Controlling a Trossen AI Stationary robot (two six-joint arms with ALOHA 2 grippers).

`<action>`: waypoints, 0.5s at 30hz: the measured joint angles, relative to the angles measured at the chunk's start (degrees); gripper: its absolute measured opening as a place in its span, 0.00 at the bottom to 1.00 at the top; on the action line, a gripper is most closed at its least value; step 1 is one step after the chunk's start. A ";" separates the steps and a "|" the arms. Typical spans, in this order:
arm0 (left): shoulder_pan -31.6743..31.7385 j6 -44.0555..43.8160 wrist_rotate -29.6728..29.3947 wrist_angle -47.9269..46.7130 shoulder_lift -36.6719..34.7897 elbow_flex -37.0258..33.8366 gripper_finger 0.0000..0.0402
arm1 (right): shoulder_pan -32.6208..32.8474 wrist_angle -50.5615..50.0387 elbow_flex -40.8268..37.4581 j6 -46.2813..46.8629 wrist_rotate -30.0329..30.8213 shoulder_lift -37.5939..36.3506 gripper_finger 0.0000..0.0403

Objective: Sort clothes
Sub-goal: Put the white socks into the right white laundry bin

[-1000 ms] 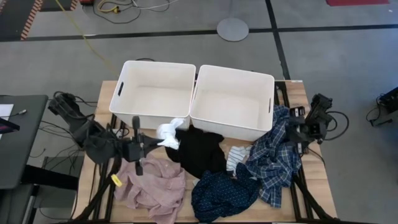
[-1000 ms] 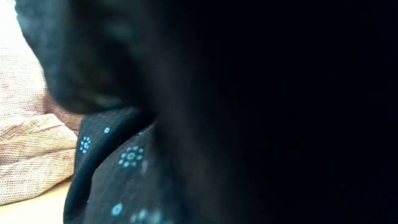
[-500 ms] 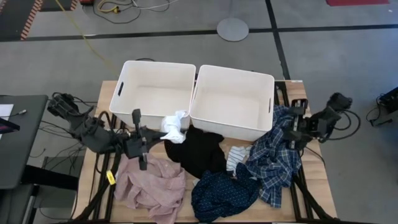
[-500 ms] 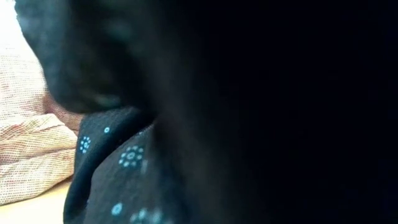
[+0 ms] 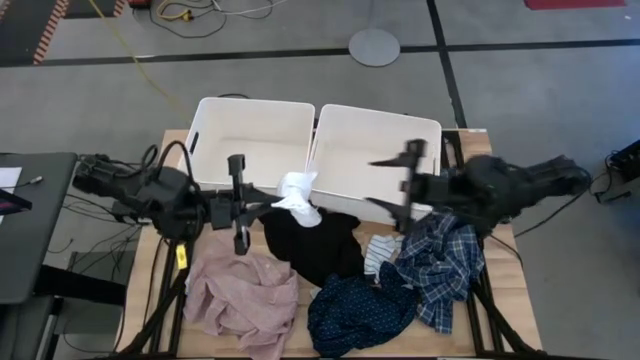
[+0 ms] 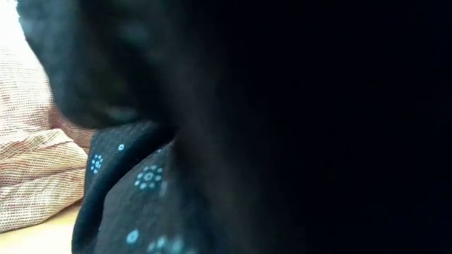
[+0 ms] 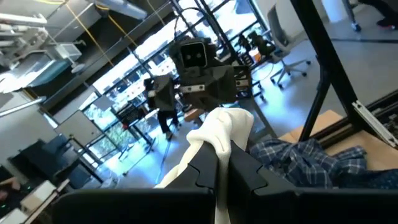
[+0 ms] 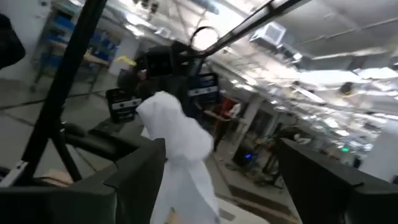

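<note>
White sock (image 5: 298,195) is pinched by left end effector (image 5: 272,205), lifted over the bins' front edge, above black garment (image 5: 318,245). Right end effector (image 5: 385,185) is spread w/ nothing held, over right bin (image 5: 345,140). Low view is blocked by navy dotted cloth (image 6: 127,204); pinch is confirmed by left wrist view.

Hidden, cropped and blurred parts

In the low view a dark out-of-focus mass fills most of the picture and blocks both arms and the bins; only a strip of the navy dotted garment (image 6: 134,190) and a corner of the dusty-pink garment (image 6: 28,169) show, each cut by the edge. From above, the navy dotted garment (image 5: 315,245) covers part of the striped sock (image 5: 380,250). The right wrist view is smeared, so the white sock (image 8: 177,149) is only a pale shape. The left gripper (image 7: 222,171) hides the sock's lower end.
</note>
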 joint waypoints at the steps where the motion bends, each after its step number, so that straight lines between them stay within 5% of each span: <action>1: 0.84 -0.15 1.16 0.20 0.00 0.00 0.01 | -1.29 -0.73 2.19 1.12 -1.54 2.29 0.80; 8: 5.96 -2.67 10.08 1.95 0.00 0.00 0.01 | -7.77 -5.48 12.37 6.54 -10.71 14.98 0.80; 15: 8.78 -5.17 14.92 0.92 0.34 0.00 0.01 | -9.44 -6.66 17.90 6.86 -12.90 21.87 0.80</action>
